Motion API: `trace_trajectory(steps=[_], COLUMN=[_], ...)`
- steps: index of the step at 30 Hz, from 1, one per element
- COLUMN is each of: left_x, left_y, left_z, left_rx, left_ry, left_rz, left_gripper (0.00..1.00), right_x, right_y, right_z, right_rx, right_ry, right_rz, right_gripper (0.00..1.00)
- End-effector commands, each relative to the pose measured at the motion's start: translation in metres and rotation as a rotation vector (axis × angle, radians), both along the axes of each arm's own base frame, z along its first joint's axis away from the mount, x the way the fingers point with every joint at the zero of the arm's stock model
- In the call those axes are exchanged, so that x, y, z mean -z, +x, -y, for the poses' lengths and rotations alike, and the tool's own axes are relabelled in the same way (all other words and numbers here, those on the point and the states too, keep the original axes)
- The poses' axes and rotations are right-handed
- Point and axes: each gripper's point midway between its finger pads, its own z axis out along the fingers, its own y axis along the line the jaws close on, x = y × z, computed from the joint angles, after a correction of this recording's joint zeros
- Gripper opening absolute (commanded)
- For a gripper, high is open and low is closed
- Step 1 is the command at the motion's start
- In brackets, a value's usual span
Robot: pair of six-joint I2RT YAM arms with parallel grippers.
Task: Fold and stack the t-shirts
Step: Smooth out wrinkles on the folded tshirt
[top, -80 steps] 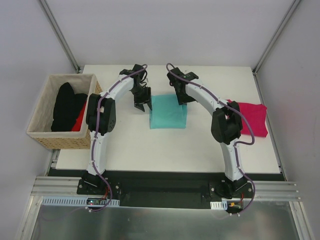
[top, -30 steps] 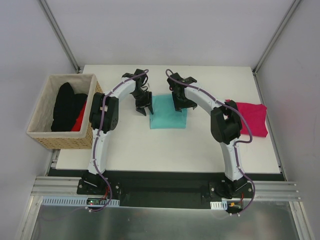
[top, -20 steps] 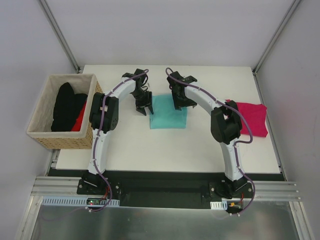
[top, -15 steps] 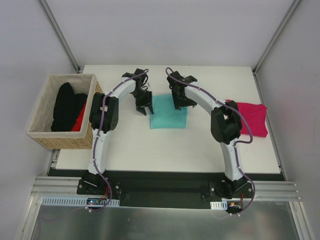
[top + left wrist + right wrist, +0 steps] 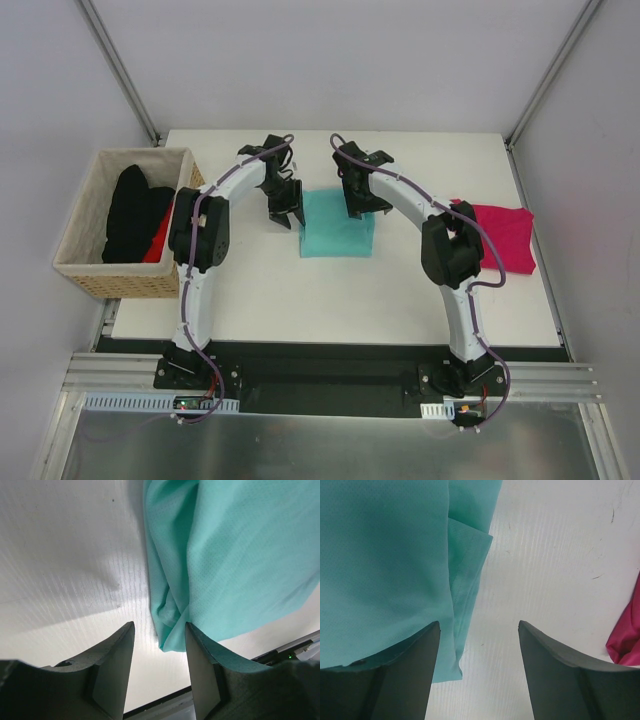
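Left arm's elbow swings out a bit, away from the teal t-shirt [image 5: 338, 232], compared with half a second ago; the grippers barely budge. Left gripper [image 5: 285, 216] hangs at the shirt's left edge, jaws apart, nothing in them. Right gripper [image 5: 362, 206] is over its far right corner, also spread and empty. The shirt lies folded square on the table [image 5: 300, 300]. Magenta t-shirt [image 5: 505, 237] lies well right of it, and black t-shirts [image 5: 135, 212] sit in the basket [image 5: 120, 272] to its left.

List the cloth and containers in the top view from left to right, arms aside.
Basket → teal shirt → pink shirt
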Motion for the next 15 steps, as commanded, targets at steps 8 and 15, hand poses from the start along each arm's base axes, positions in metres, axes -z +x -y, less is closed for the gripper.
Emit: trace_trajectory(steps=[8,15], left_x=[-0.0309,-0.0329], left_y=[0.0044,0.0064], left_z=[0.0061,0.0070], left_rx=[-0.006,-0.005], left_ry=[-0.041,-0.041], left_rz=[0.074,0.083], left_gripper=[0.44,0.44], right_x=[-0.0182,-0.0156], right_y=[0.0011,-0.0012], right_z=[-0.0037,-0.0021], right_rx=[0.002,0.003], right_ry=[0.006,-0.003], right_rz=[0.038,0.032], right_gripper=[0.67,0.67])
